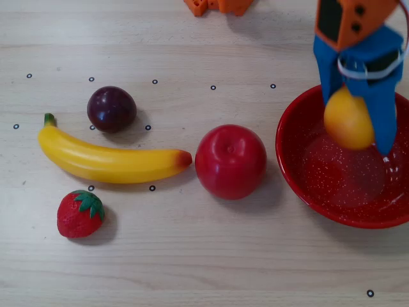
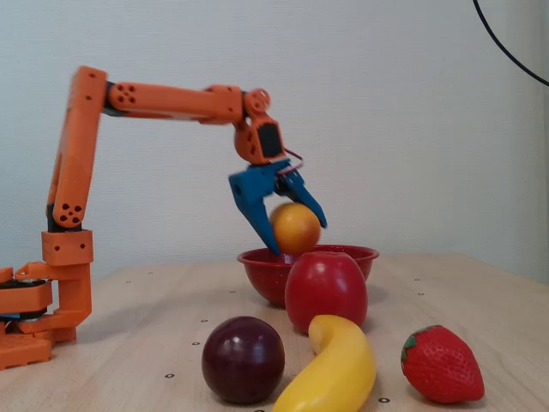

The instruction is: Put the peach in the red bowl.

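Note:
The yellow-orange peach is held between the blue fingers of my gripper, which is shut on it. In the overhead view the peach hangs over the inside of the red speckled bowl, toward its upper middle. In the fixed view the peach sits just above the rim of the red bowl, with the orange arm stretched out level from the left.
A red apple lies just left of the bowl in the overhead view. Farther left are a banana, a dark plum and a strawberry. The arm's orange base stands at the left.

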Controlling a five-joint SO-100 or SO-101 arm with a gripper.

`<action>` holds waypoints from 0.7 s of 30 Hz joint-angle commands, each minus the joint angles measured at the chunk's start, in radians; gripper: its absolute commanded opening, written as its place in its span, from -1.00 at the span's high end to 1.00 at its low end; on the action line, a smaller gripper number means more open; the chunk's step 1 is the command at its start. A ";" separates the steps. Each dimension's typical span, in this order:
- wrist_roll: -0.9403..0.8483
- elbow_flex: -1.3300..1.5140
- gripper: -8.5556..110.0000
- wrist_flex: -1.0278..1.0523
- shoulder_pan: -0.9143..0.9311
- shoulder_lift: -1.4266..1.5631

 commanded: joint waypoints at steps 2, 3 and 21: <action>0.023 -0.155 0.82 -0.020 -0.011 -0.029; 0.023 -0.172 0.77 -0.018 -0.012 -0.055; -0.005 -0.256 -0.09 -0.037 -0.011 -0.187</action>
